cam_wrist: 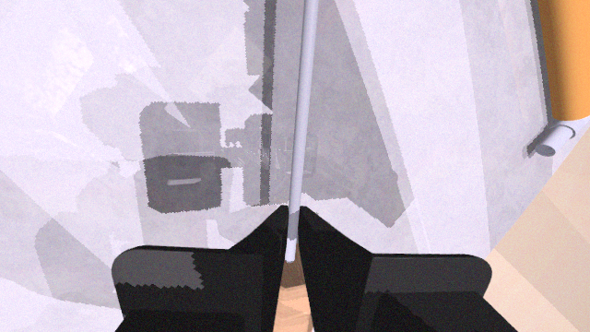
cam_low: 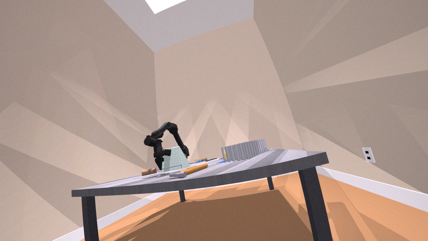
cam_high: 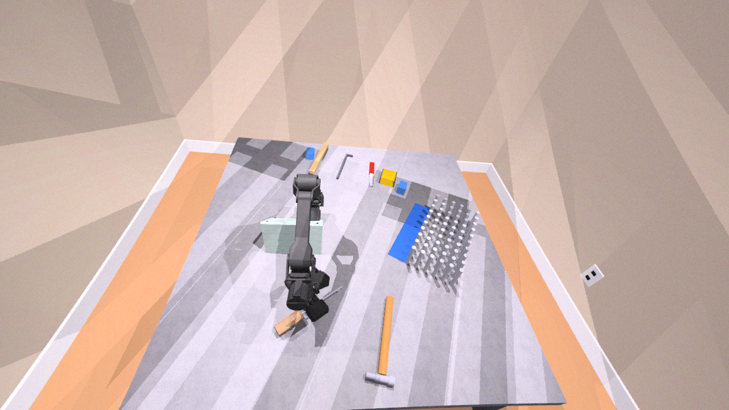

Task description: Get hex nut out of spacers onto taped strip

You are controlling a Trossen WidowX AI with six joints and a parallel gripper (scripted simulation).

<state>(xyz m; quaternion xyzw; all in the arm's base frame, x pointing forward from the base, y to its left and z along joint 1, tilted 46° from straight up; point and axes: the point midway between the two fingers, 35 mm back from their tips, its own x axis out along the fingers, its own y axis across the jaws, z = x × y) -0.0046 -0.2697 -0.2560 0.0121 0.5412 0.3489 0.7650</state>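
Note:
My gripper is shut on the thin metal shaft of a wooden-handled tool, just ahead of its handle. The grey shaft runs forward from the fingers, its shadow apart from it on the table; in the exterior view its far end seems to have a small bend. The metal spacers stand upright in rows at the right. The blue taped strip lies along their left side. I cannot see the nut in any view.
A hammer lies right of the held tool. A pale green block stands beneath the arm. Along the back lie a wooden bar, a dark L-shaped key, a red-and-white piece and a yellow block.

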